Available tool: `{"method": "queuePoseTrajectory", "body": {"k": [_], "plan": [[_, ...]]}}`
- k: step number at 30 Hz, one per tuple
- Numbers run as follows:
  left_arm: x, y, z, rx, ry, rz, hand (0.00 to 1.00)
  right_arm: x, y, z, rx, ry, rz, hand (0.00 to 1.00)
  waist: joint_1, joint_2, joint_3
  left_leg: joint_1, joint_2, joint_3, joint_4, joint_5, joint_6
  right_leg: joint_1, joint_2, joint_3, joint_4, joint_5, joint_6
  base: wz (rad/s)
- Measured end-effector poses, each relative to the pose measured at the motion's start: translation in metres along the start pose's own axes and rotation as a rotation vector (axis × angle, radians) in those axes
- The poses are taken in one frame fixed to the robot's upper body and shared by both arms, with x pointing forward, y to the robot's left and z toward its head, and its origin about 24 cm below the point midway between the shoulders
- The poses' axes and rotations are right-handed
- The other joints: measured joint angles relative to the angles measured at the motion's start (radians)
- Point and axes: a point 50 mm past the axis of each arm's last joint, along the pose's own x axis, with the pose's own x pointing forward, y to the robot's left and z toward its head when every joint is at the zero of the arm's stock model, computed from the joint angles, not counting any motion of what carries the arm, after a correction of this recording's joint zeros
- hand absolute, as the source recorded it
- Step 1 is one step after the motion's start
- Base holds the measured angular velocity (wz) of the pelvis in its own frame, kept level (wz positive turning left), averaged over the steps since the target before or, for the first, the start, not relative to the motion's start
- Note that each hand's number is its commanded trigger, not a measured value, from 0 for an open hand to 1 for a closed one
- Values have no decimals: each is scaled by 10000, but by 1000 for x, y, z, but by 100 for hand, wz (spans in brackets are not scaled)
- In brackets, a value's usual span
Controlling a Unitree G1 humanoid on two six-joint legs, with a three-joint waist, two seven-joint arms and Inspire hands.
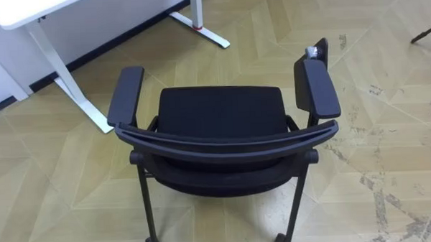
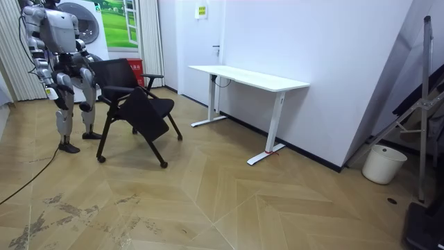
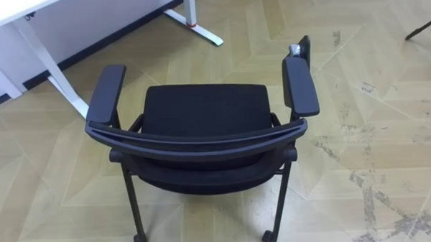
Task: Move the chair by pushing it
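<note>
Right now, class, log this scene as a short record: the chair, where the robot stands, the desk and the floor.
chair: black, two armrests, upright on the floor
robot position: directly behind the backrest, facing it
desk: white, beyond the chair, against the white wall
floor: wood parquet, scuffed patches to the robot's right

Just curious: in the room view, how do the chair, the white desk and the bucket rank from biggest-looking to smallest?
1. The desk, the widest.
2. The chair, nearly as large, so these two are a close call.
3. The bucket, clearly the smallest.
</note>
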Motion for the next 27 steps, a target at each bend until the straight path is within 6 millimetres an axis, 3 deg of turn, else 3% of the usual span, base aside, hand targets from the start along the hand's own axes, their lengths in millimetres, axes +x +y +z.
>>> {"method": "queuePoseTrajectory", "body": {"k": [12,27], "plan": [[0,0,0,66,27,21,0,0,0,2,5,10,-25,0,-24,77,44,-13,-3,5,-1,-1,0,-5,2,5,-5,0,0,0],[0,0,0,62,23,70,0,0,0,2,15,17,-42,0,-21,76,40,-59,-4,10,-13,-1,0,-62,2,2,-3,0,0,0]]}}
